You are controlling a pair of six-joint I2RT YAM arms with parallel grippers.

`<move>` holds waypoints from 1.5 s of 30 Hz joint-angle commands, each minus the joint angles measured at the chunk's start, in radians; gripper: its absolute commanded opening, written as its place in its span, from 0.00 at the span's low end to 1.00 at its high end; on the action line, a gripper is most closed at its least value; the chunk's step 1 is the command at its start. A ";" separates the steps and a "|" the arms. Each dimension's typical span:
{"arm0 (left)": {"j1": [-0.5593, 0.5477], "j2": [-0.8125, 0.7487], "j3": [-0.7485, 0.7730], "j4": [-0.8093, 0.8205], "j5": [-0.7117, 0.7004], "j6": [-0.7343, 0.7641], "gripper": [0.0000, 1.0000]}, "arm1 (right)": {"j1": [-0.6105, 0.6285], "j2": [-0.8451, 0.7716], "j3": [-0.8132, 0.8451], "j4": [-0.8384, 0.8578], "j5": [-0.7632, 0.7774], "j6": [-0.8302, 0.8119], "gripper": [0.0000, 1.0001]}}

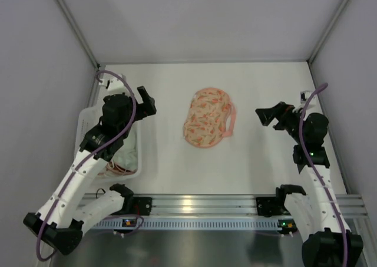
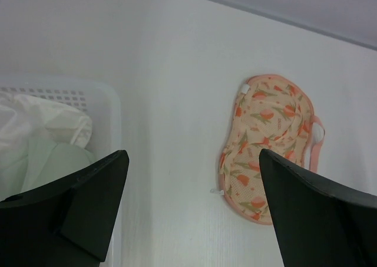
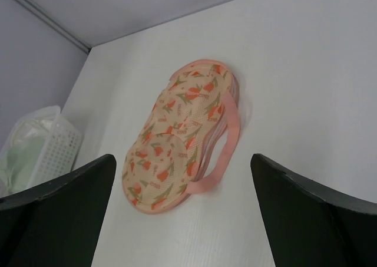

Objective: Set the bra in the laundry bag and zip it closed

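Peach cloth with orange flowers is covering the laundry bag [image 1: 207, 118] [image 2: 268, 146] [image 3: 179, 134], which is lying flat in the middle of the white table [image 1: 165, 161]. Its two halves are lying folded together. I cannot tell if the zip is done up all the way. Its pink strap [image 1: 231, 118] [image 3: 227, 140] is sticking out on the right side and resting on the table.

On the left side a white basket [image 1: 88, 122] [image 2: 88, 90] [image 3: 56, 143] is standing, well apart from the bag. White and pale green cloth is lying inside it. At the near end of the basket something whitish with thin salmon edges [image 1: 119, 165] is peeking out from under the left arm. It may be the bra, but I cannot tell for sure.

The left gripper [image 1: 147, 102] [image 2: 191, 155] is hanging by the far end of the basket, between the basket and the bag. Its two black fingers [image 2: 88, 208] are spreading wide and are gripping nothing.

The right gripper [image 1: 263, 117] [image 3: 182, 161] is hanging over the right side of the table, pointing toward the bag but not touching it. Its fingers [image 3: 306, 214] are spreading wide too, with nothing between them.
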 commanded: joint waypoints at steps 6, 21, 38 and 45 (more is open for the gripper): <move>0.000 0.122 0.091 -0.012 0.120 0.050 0.99 | 0.003 -0.045 0.030 -0.024 0.136 -0.020 0.99; -0.504 0.925 0.573 0.060 0.002 0.123 0.94 | -0.046 0.025 0.002 -0.298 0.561 0.078 0.99; -0.592 1.174 0.515 0.172 0.063 0.267 0.89 | -0.043 -0.058 -0.010 -0.351 0.612 0.078 0.99; -0.592 1.174 0.490 0.271 0.071 0.293 0.88 | -0.045 -0.074 -0.012 -0.360 0.613 0.081 0.99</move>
